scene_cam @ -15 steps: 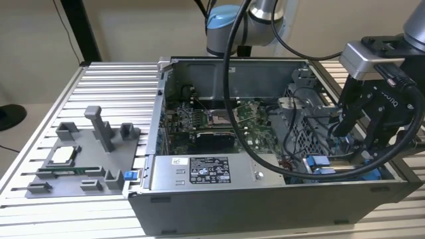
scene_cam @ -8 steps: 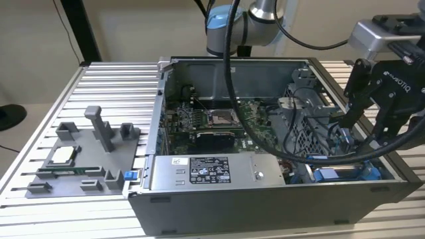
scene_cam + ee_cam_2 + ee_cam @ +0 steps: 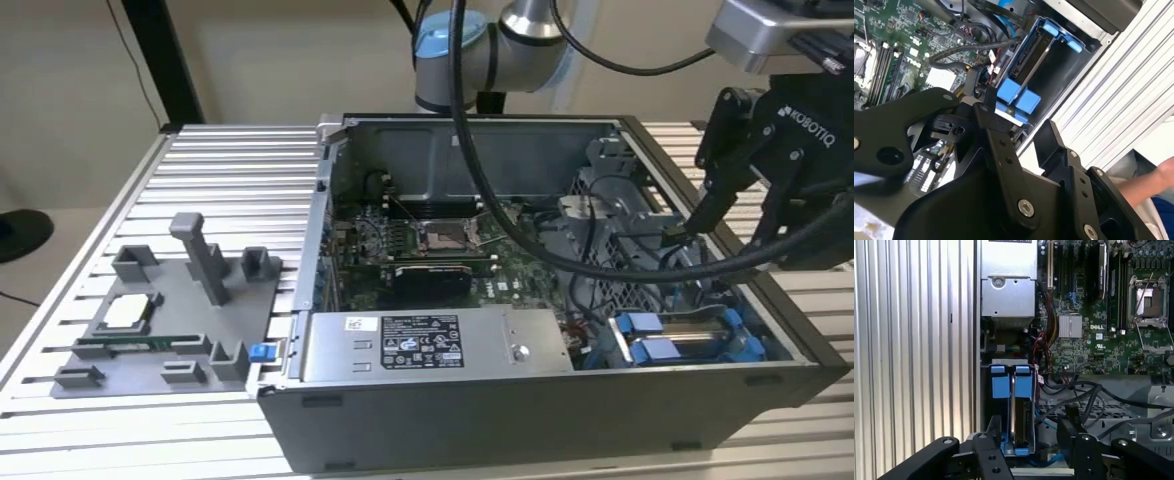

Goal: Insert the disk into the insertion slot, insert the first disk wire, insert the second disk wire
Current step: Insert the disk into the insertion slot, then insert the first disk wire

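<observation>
The disk point(image 3: 1015, 407) sits in the insertion slot point(image 3: 1069, 70), just beside the power-supply box point(image 3: 434, 345), so the first step looks done. Whether either wire is plugged in I cannot tell. The gripper point(image 3: 1029, 430) hangs beyond the disk from that box, jaws apart and empty

Downward-angled tool point(image 3: 1030, 436), fingers point(image 3: 988, 456) spread apart

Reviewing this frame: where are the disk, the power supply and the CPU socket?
disk point(image 3: 1014, 415): first wrist view, silver edge between the blue tabs.
power supply point(image 3: 427, 345): exterior view, on its label.
CPU socket point(image 3: 1152, 303): first wrist view, middle of the socket.
</observation>
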`<move>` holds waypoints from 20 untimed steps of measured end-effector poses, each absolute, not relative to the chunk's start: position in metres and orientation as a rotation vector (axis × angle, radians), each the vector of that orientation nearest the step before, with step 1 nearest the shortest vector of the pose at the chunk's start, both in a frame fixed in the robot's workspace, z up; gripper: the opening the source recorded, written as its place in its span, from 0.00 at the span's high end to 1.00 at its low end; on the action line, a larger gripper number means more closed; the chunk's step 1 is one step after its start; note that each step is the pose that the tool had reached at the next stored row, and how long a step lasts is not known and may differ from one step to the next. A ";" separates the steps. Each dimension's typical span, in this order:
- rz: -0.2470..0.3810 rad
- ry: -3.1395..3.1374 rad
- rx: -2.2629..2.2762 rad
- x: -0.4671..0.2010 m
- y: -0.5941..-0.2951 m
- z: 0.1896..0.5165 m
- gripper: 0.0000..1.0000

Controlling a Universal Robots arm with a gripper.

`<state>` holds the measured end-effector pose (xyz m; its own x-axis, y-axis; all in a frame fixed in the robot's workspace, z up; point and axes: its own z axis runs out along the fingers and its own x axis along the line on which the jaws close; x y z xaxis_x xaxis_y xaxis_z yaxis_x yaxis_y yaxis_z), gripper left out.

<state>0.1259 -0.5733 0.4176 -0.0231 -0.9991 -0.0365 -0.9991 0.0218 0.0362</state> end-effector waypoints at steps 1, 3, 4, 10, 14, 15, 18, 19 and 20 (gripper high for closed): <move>0.078 2.246 -2.196 0.125 -0.571 0.418 0.00; 0.071 2.249 -2.199 0.124 -0.564 0.418 0.00; 0.069 2.250 -2.200 0.124 -0.560 0.418 0.00; 0.044 2.261 -2.210 0.121 -0.539 0.418 0.00; 0.008 2.276 -2.224 0.121 -0.527 0.418 0.00; -0.002 2.279 -2.228 0.121 -0.524 0.418 0.00; -0.039 2.294 -2.242 0.121 -0.516 0.418 0.00; -0.043 2.296 -2.244 0.121 -0.515 0.418 0.00; -0.047 2.298 -2.245 0.121 -0.513 0.418 0.00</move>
